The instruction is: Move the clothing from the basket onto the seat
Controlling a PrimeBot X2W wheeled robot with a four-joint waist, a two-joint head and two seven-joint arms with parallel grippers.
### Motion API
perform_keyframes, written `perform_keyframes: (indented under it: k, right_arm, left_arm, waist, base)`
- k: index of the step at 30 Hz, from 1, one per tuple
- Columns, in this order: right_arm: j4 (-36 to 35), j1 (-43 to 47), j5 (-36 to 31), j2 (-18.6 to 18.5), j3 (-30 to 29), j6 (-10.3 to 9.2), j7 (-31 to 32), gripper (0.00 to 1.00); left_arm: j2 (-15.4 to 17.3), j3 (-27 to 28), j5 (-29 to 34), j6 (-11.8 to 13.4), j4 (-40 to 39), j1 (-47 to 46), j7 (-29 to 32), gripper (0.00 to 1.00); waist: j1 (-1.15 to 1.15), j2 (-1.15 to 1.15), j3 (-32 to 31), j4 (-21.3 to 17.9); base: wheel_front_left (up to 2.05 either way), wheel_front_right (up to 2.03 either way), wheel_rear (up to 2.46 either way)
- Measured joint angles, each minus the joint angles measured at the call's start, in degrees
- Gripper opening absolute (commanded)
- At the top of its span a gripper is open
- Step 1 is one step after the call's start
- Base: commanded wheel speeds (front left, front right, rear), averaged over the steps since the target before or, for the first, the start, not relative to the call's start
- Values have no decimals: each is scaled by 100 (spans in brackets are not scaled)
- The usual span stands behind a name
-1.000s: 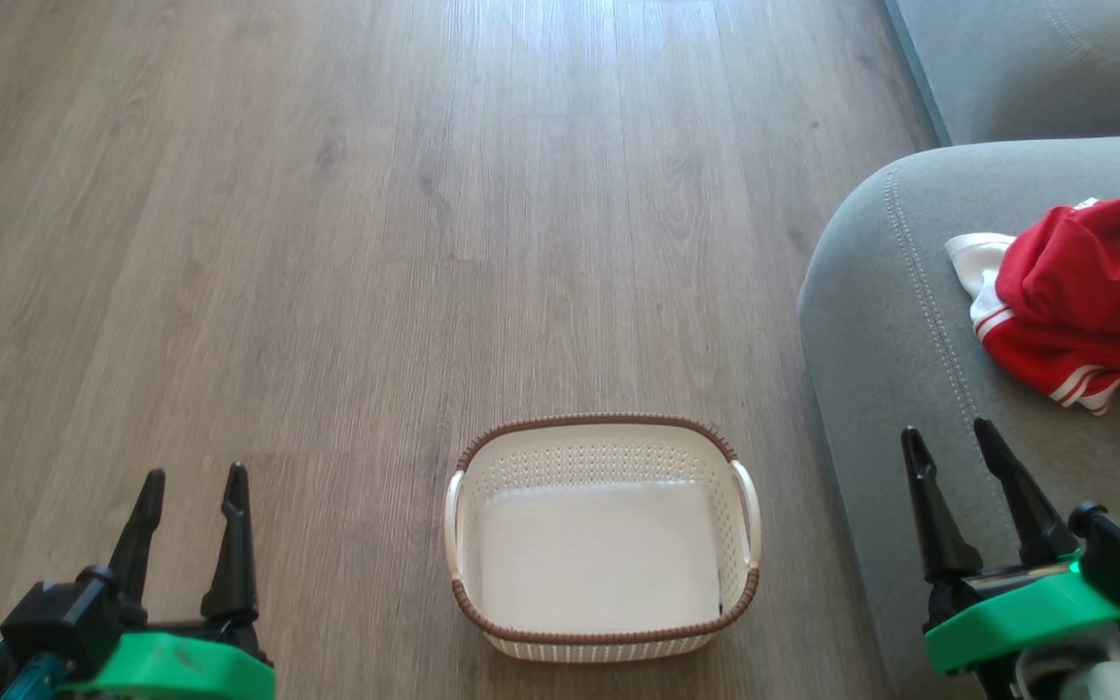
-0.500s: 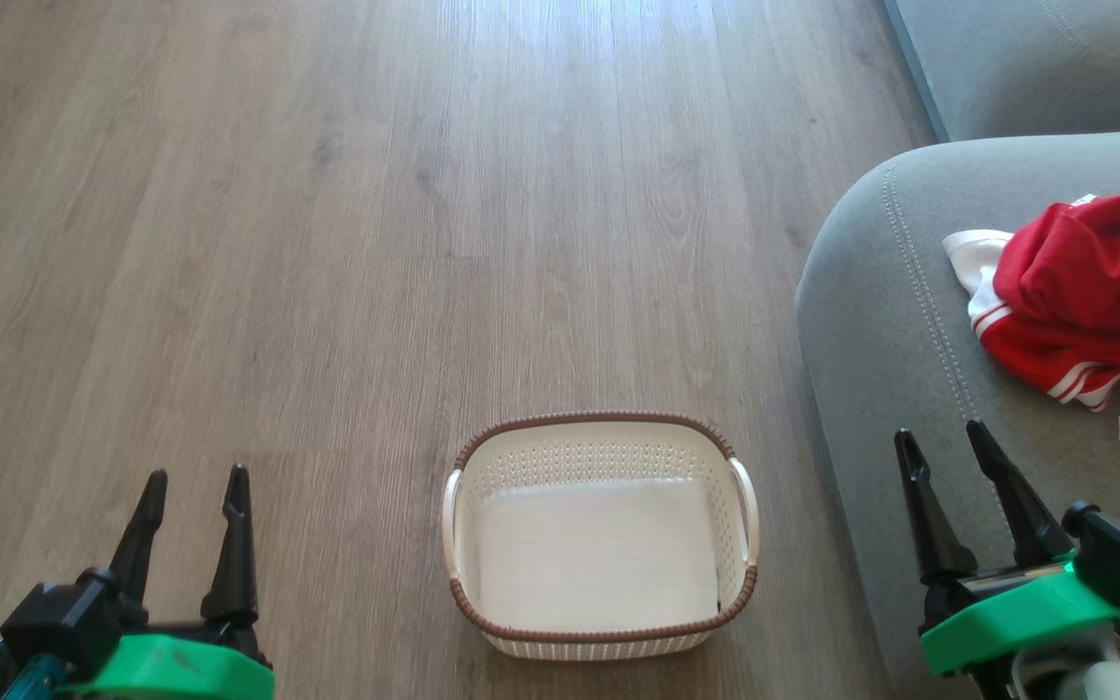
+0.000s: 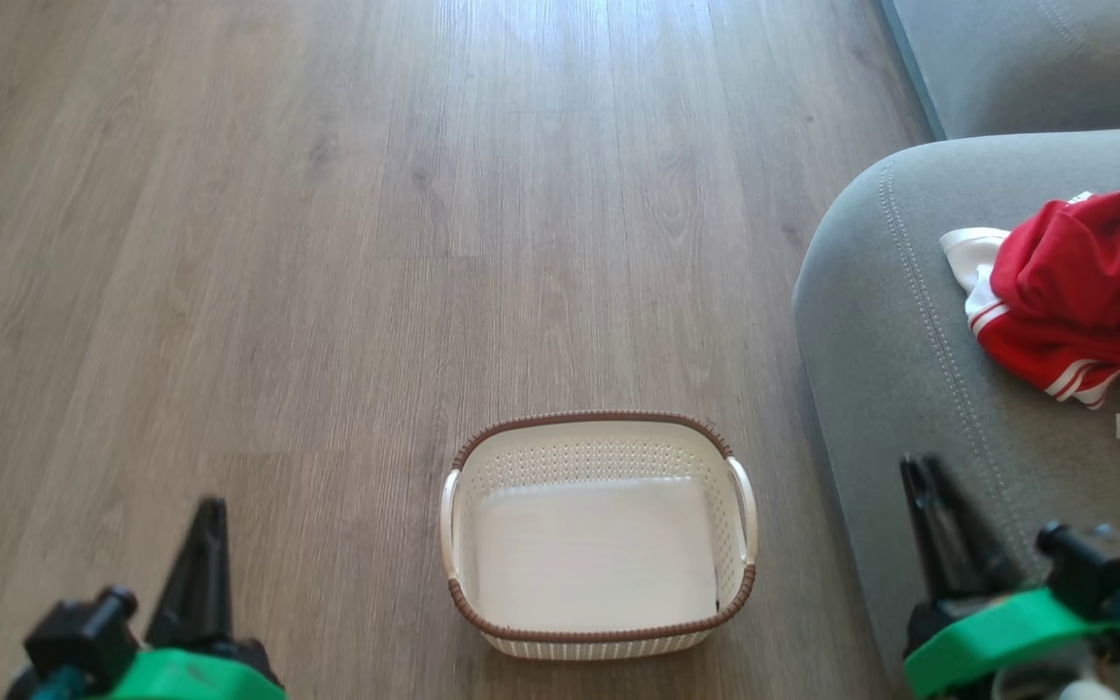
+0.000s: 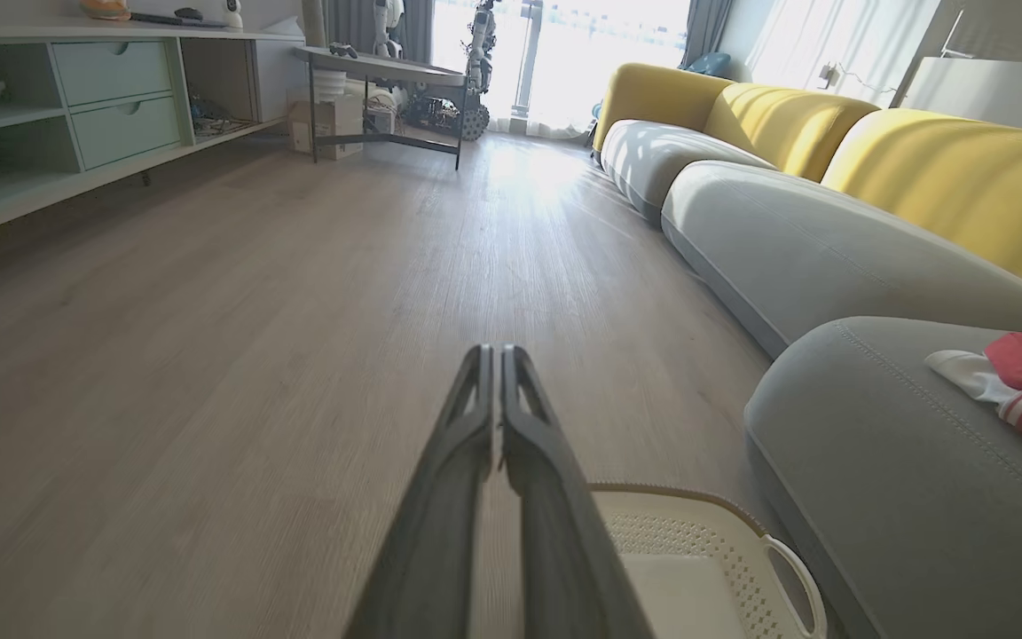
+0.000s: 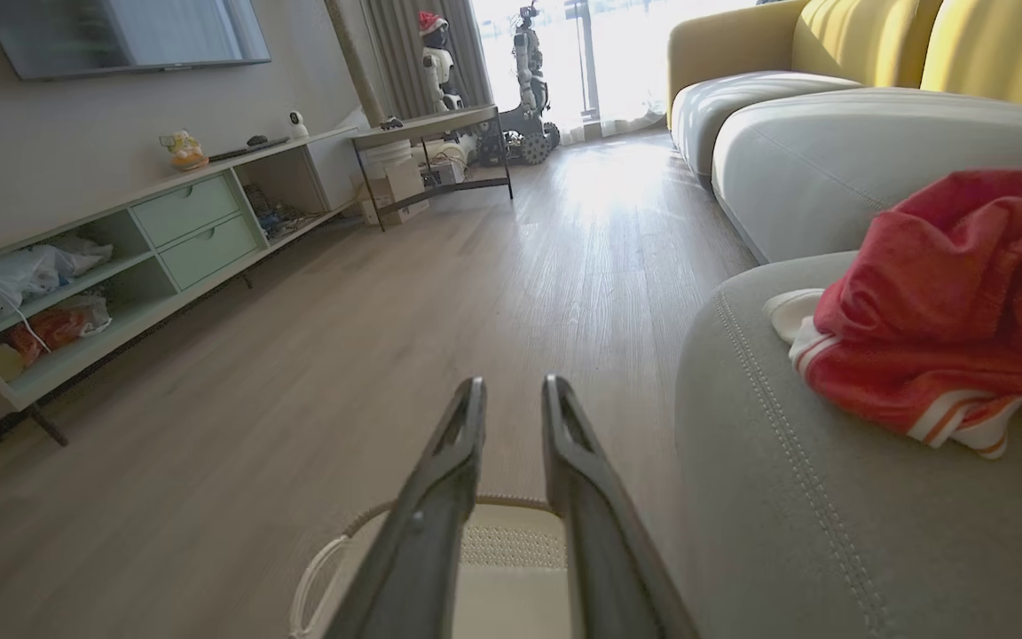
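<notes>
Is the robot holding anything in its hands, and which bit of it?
Nothing. The left hand and right hand are both empty; the clothes lie on the seat, and the basket is empty.

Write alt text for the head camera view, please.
An empty white basket sits on the wood floor, while red clothing lies on the grey seat at right. The left gripper and right gripper rest low in the corners, holding nothing.

basket on floor by seat, clothing on seat
</notes>
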Motion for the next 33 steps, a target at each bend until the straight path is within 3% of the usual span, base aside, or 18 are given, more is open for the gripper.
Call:
perform_keyframes:
  k: [6, 33]
  right_arm:
    - [437, 210, 110, 37, 70, -1, 24, 0]
    - [556, 72, 1636, 158, -90, 0, 325, 0]
  left_arm:
    - [-162, -110, -100, -3, 404, 225, 31, 0]
    - [-320, 123, -1518, -263, 611, 26, 427, 0]
  waist:
    - [0, 0, 3, -1]
    - [0, 0, 31, 3]
  base:
    - [0, 0, 0]
    - [0, 0, 0]
